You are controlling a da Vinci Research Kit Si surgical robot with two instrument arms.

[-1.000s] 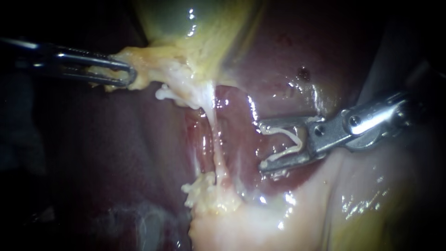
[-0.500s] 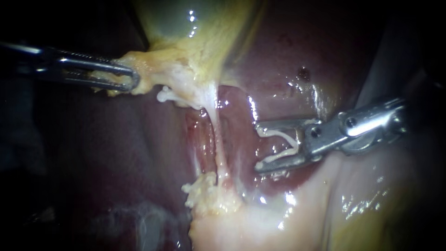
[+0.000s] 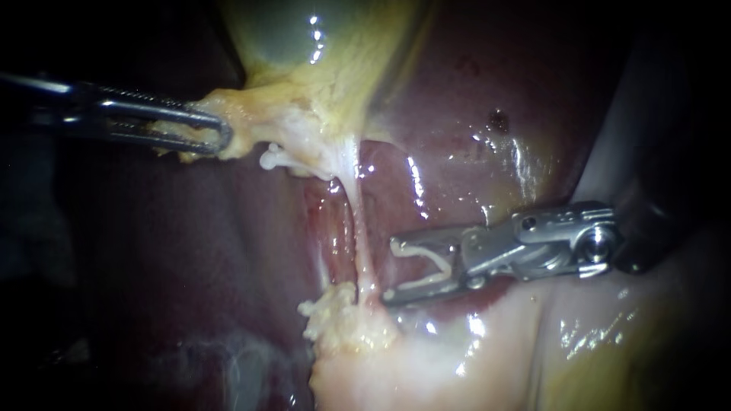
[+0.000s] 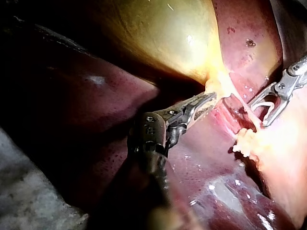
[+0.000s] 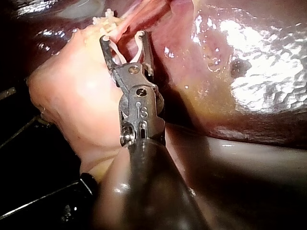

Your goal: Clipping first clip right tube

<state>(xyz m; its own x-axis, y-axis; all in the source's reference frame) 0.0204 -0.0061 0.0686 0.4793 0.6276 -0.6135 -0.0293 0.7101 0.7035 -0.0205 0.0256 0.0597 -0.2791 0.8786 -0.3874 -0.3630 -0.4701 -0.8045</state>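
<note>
Endoscope view | left instrument (image 3: 217, 133) grips gallbladder (image 3: 320, 68) | right instrument (image 3: 390, 268): clip (image 3: 419, 248) beside tube (image 3: 358, 236)

Two instruments (image 3: 219, 133) (image 3: 389, 270), one clip (image 3: 420, 249), one tube (image 3: 355, 221), one gallbladder (image 3: 304, 53), one liver (image 3: 472, 91)

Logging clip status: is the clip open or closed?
Open: the clip spreads wide in the right instrument, just short of the tube.

the shaft of the left instrument (image 3: 217, 133) vanishes into dark at the endoscope view's edge; the gallbladder (image 3: 320, 38) is cut off above.
</note>
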